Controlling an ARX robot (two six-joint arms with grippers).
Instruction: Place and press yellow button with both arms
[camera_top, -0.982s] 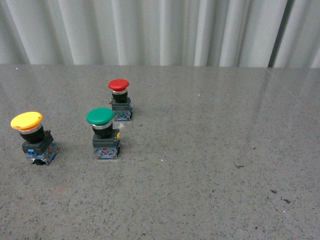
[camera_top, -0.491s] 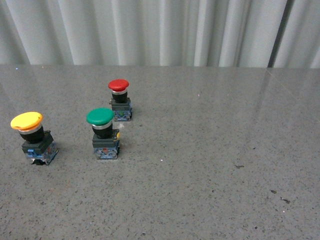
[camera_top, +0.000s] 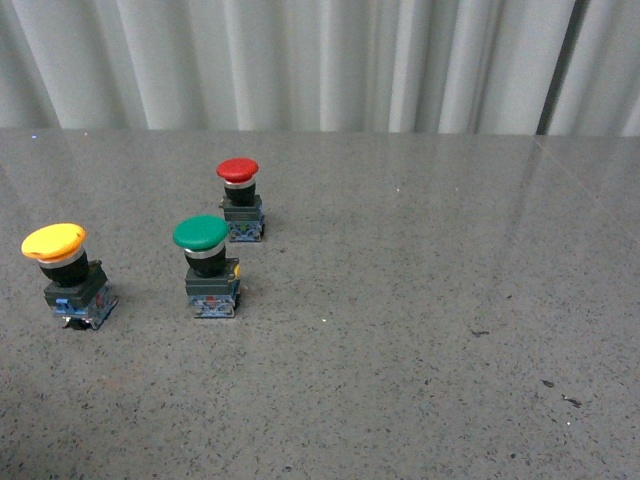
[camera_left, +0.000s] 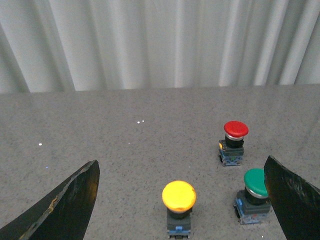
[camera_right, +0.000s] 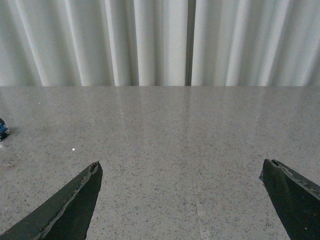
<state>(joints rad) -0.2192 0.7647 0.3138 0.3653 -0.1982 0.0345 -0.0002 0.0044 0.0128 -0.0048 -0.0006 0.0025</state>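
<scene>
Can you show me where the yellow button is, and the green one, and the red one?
yellow button (camera_top: 53, 240), front view, on its round yellow cap.
green button (camera_top: 200, 232), front view, on its green cap.
red button (camera_top: 237, 169), front view, on its red cap.

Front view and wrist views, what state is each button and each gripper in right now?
Yellow mushroom-capped push button: standing on its base, untouched.
Green-capped push button: standing on its base, untouched.
Red-capped push button: standing on its base, untouched.
Left black gripper: open, empty.
Right black gripper: open, empty.
</scene>
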